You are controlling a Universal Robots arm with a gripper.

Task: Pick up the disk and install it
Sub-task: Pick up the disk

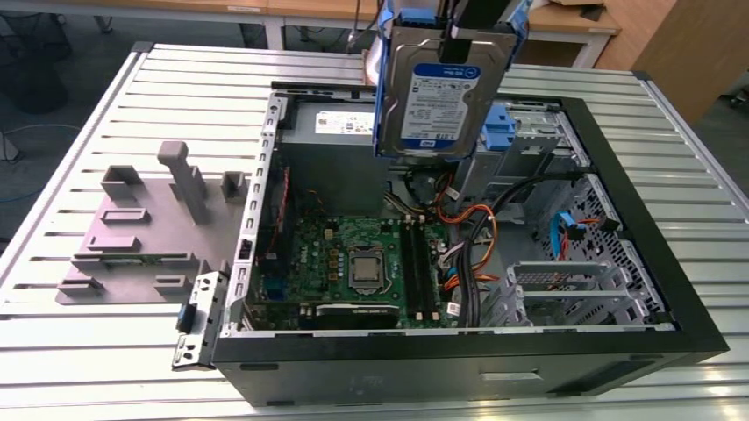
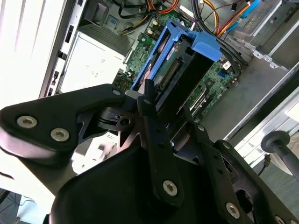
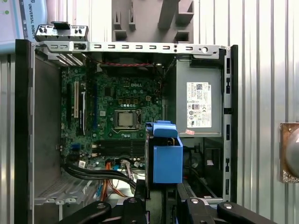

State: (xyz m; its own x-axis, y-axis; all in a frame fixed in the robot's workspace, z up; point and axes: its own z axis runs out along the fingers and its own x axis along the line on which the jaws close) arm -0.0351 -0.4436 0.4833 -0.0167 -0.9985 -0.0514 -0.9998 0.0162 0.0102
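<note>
So, flat silver-metal disk in blue plastic bracket (image 1: 443, 96) held upright, label side shown in exterior view, hanging above open black computer case (image 1: 468, 364), well clear of green motherboard (image 1: 351, 263). Black gripper (image 2: 167, 98) fingers clamped on disk's edges. Carry probably best done slow, disk held square, orange and black cables (image 1: 478, 230) avoided. Target bay hard to make out, possibly silver metal cage (image 1: 574, 289).

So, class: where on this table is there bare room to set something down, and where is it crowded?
Bare: table slats in front of the grey stand, and at the case's side on the exterior view's right. Crowded: cables beside the motherboard, under the held disk.
</note>
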